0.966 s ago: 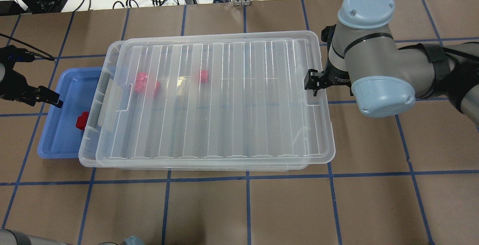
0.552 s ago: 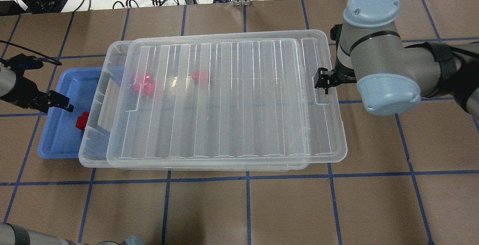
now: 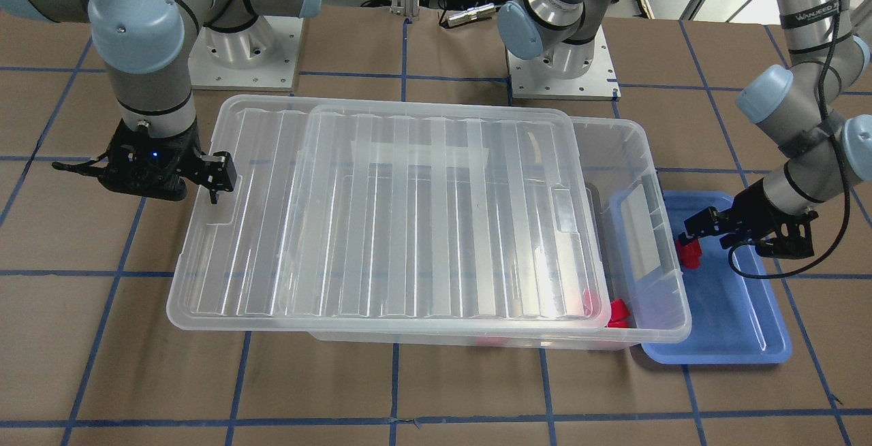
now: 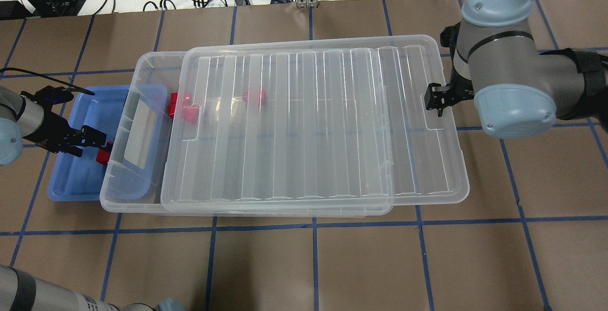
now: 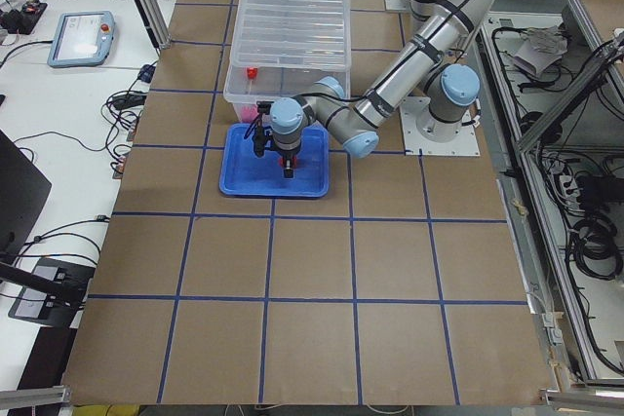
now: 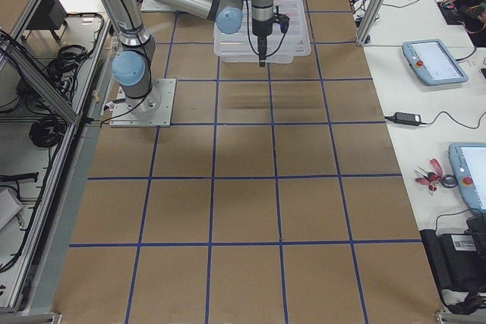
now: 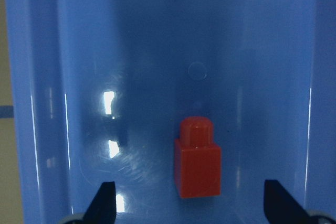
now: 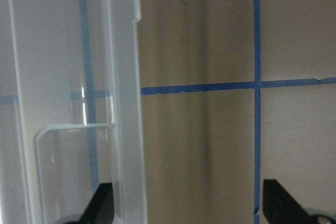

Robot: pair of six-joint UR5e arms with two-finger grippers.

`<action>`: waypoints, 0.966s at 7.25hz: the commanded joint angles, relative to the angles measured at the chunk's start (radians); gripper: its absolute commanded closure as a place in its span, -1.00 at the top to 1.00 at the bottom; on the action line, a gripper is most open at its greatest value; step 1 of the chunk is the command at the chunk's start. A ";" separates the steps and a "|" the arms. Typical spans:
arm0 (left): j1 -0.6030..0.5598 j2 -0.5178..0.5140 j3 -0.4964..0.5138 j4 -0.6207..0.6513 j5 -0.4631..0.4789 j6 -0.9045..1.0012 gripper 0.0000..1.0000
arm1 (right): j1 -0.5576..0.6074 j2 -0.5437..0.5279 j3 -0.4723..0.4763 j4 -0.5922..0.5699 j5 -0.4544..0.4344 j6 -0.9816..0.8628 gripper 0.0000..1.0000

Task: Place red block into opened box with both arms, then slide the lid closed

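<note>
The red block [image 7: 197, 158] lies in the blue tray [image 4: 71, 183], also seen as the red block [image 4: 102, 157] against the box's left wall. My left gripper [image 4: 97, 141] hovers open just above it, its fingers straddling the block in the left wrist view. The see-through box [image 4: 124, 206] holds other red blocks [image 4: 183, 107]. The ribbed lid [image 4: 308, 126] rests on top, shifted right, leaving the box's left end uncovered. My right gripper [image 4: 434, 99] is open at the lid's right-end handle recess, with the lid's rim [image 8: 126, 129] between its fingers.
The blue tray [image 3: 736, 323] sits beside the box's left end. The lid overhangs the box's right end above the brown paper table [image 4: 313, 263]. Cables and gear lie beyond the far table edge.
The lid has slid right along the box with my right gripper, uncovering the box's left end. My left gripper has moved right over the red block in the tray.
</note>
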 commanded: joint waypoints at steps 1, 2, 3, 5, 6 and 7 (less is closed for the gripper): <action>0.000 -0.031 -0.001 0.024 0.000 -0.009 1.00 | -0.024 -0.007 0.000 -0.002 -0.002 -0.075 1.00; 0.000 -0.041 -0.001 0.026 0.000 -0.041 1.00 | -0.053 -0.013 0.000 0.000 -0.002 -0.112 1.00; 0.000 -0.046 -0.001 0.026 0.003 -0.037 0.15 | -0.077 -0.019 0.000 0.001 -0.004 -0.120 1.00; 0.000 -0.046 -0.001 0.024 0.009 -0.035 -1.00 | -0.114 -0.023 0.000 0.002 -0.007 -0.219 1.00; 0.000 -0.045 0.000 0.026 0.011 -0.035 -1.00 | -0.130 -0.029 0.001 0.003 -0.007 -0.236 1.00; 0.000 -0.034 0.008 0.026 0.012 -0.035 -1.00 | -0.142 -0.033 0.000 0.005 -0.007 -0.258 1.00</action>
